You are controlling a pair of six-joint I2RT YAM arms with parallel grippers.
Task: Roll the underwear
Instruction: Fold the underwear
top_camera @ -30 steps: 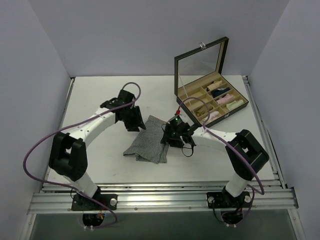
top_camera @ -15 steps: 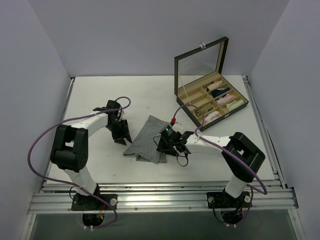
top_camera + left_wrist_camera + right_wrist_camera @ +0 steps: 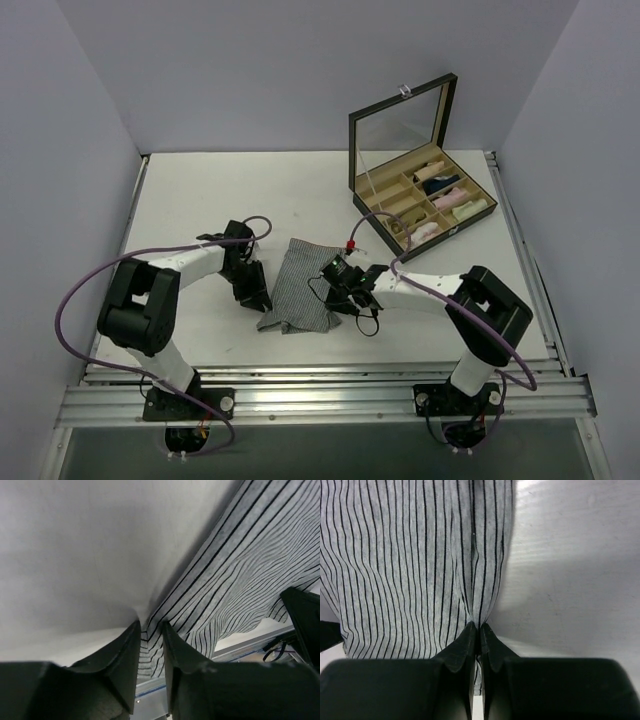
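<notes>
- The counter (image 3: 200, 190) carries everything. Only the left arm has shifted much and dropped lower over it compared with a second ago.
- The open box (image 3: 400, 125) of small rolled garments sits well beyond the right end effector (image 3: 335, 280), on its far right. It is untouched.
- The underwear (image 3: 300, 285) lies flat on the counter between the two end effectors, one side edge reaching each. It now looks narrower and straighter than a second ago, when it lay spread and slanted.
- The left end effector (image 3: 256, 292) has moved from the cloth's far corner to its left edge. In the wrist view it has narrowed onto a puckered fold of striped cloth, so it appears to be grasping the underwear.
- The right end effector stood released a moment ago. Its fingertips (image 3: 470, 635) are now clenched tight together, with the cloth's edge gathered into them, so it too is grasping the underwear.
- What this means, as a judgement: both edges are now taken, so the garment can be held taut or folded. No turn of a roll shows yet, so the rolling itself is still to come.
- Risk: the pinches are thin, right at the edges, and could slip under a pull.
</notes>
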